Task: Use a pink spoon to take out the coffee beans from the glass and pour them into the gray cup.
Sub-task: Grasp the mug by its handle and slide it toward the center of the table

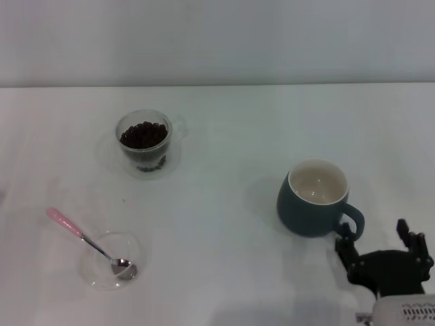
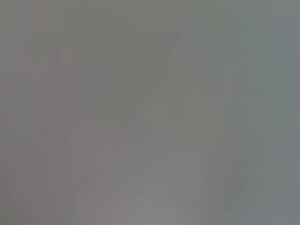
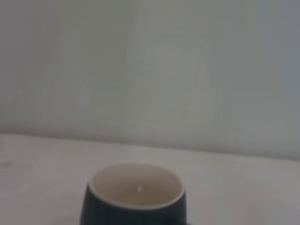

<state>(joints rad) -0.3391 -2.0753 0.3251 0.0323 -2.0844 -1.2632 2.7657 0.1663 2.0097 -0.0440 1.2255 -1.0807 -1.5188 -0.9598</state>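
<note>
The pink spoon [image 1: 85,238] lies at the near left, its metal bowl resting in a shallow clear glass dish [image 1: 112,261] and its pink handle pointing away to the left. The glass [image 1: 144,142] stands at the far left, filled with dark coffee beans [image 1: 143,135]. The gray cup [image 1: 314,199] stands at the right, cream inside, with nothing in it, handle toward my right gripper [image 1: 380,248]. That gripper is open, just in front of the cup's handle. The cup also shows in the right wrist view [image 3: 135,197]. My left gripper is out of view.
Everything stands on a white table [image 1: 224,224] with a pale wall behind. The left wrist view shows only a blank grey surface.
</note>
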